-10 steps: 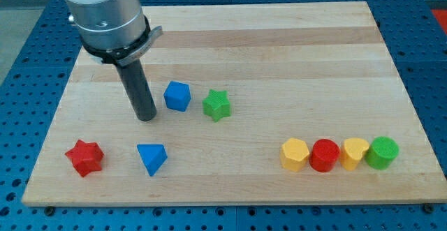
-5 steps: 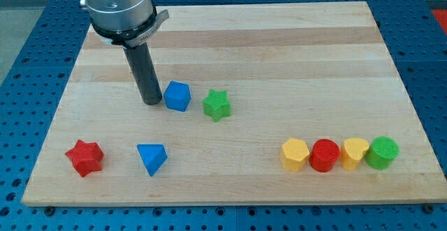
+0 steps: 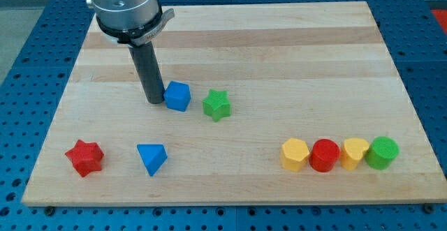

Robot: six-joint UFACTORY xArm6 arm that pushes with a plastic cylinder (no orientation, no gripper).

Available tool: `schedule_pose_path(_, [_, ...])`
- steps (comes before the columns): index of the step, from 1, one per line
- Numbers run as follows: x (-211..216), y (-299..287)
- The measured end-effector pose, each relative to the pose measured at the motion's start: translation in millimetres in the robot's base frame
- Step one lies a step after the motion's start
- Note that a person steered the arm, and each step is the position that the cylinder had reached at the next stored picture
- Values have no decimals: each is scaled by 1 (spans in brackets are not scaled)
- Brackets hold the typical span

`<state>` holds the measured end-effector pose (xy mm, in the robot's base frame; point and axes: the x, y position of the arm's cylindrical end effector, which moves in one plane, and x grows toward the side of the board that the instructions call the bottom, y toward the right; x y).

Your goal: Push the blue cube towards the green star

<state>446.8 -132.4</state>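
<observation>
The blue cube (image 3: 177, 95) sits on the wooden board (image 3: 279, 56), left of centre. The green star (image 3: 216, 105) lies just to its right and slightly lower, a small gap between them. My tip (image 3: 154, 101) is at the cube's left side, touching it or nearly so. The dark rod rises from there to the grey arm housing at the view's top left.
A red star (image 3: 84, 157) and a blue triangular block (image 3: 151, 158) lie at the lower left. At the lower right stand a row: yellow block (image 3: 294, 154), red cylinder (image 3: 324, 155), yellow block (image 3: 355, 153), green cylinder (image 3: 383, 152).
My tip has moved up and to the right, from below-left of the blue cube to right against its left side. The blocks have not visibly moved.
</observation>
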Motion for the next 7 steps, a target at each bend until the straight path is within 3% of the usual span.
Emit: schedule_pose_path(7, [-3, 8])
